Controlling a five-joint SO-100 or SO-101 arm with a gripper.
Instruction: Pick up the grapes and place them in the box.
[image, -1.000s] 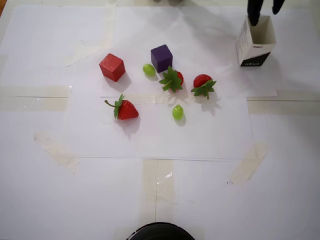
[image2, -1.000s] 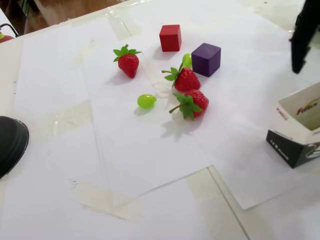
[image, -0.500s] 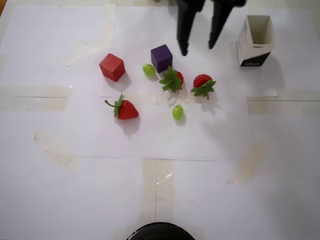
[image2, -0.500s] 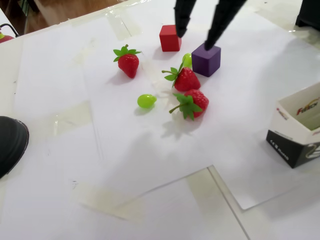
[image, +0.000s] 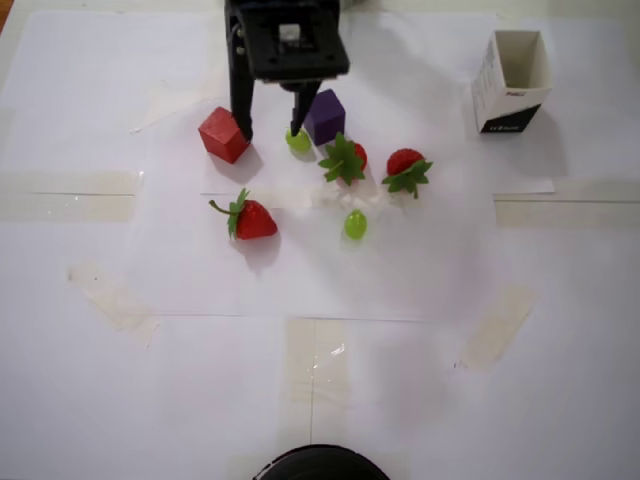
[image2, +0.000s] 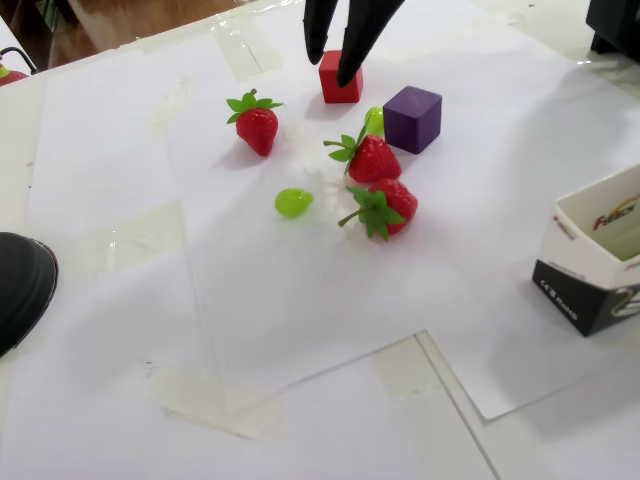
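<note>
**End effector spread wide above the far grape**

Over in the overhead view, the end effector (image: 270, 131) hangs with its two dark fingers (image: 242, 115) parted and nothing between them, one tip by the red cube (image: 223, 134), the other right over a grape (image: 298, 140) that sits just beside the purple cube (image: 324, 115). A second grape (image: 355, 224) lies alone on the white paper, below the two clustered strawberries (image: 345, 158). A third strawberry (image: 250, 217) rests off to the left. The box (image: 512, 82) stands upright and open-topped at the upper right of the worktop (image: 400, 400), well apart from both grapes. In the fixed view the spread fingers (image2: 320, 30) hover above the red cube (image2: 340, 76); the near grape (image2: 292, 202) gleams.
</note>
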